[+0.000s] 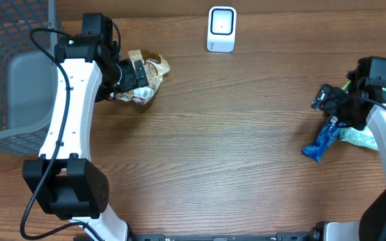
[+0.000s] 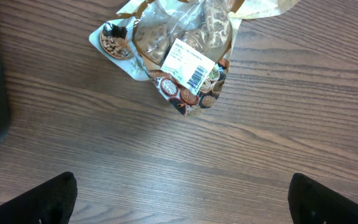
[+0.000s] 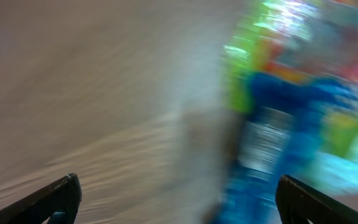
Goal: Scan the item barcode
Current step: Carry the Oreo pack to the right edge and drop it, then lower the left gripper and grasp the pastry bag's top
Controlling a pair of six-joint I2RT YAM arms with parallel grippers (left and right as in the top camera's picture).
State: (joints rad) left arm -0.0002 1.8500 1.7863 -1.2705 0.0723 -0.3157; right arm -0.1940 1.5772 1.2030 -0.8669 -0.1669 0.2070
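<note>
Blue packet (image 1: 322, 139): lying just beside a pale green packet (image 1: 360, 138); a grab could catch both.
Right gripper (image 1: 330, 106): jaws wide, empty, by the blue packet.
Left gripper (image 2: 184, 202): jaws wide, empty, above the snack bag (image 2: 160, 43).
Snack bag: barcode label (image 2: 188, 67) faces up; crumpled film may slip, hiding it.
Scanner (image 1: 221, 29): well apart; a loose grip risks a drop.
</note>
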